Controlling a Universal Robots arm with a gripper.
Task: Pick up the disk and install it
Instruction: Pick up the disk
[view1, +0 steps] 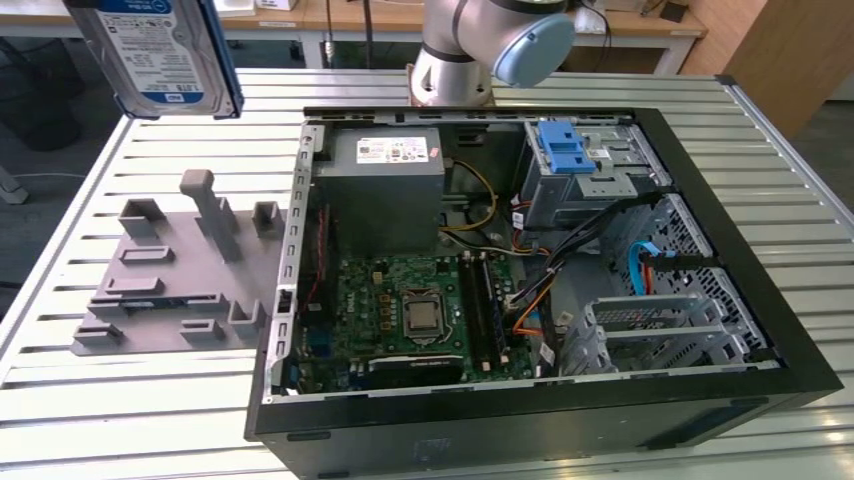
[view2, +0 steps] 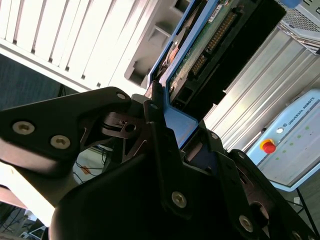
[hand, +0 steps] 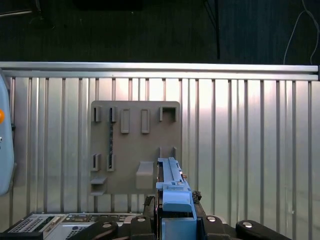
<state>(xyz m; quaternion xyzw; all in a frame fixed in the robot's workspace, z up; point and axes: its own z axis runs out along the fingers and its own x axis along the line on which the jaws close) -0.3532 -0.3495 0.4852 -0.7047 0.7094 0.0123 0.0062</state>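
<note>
A: What takes up the most room?

B: The slatted metal table (view1: 134, 420). On it lies an open black computer case (view1: 534, 425), towards the exterior view's right, with its side panel off and its insides showing.

A: And the arm?

B: The robot arm (view1: 467, 45) rises behind the case, at the far edge of the table.

A: What lies beside the case?

B: A flat grey fixture plate (view1: 167, 295) with slots and upright posts, just beside the case on the exterior view's left. In the first wrist view the same plate (hand: 132, 150) is seen from above.

A: Inside the case?

B: A grey power-supply box (view1: 387, 190) at the far end, a green mainboard (view1: 400, 310) nearer the camera, and a silver cage with a blue latch (view1: 574, 160) in the far corner on the exterior view's right.

A: Where is the disk?

B: The disk (view1: 154, 50) is up in the air, off the table, its label face towards the exterior camera, above the far side of the plate. It is outside the case, well apart from the cage.

A: And the gripper?

B: The gripper (view2: 180, 125) is clamped on the disk's blue bracket, a finger (view2: 155, 107) pressed against each side; the disk's circuit-board side (view2: 200, 50) shows beyond them
</note>
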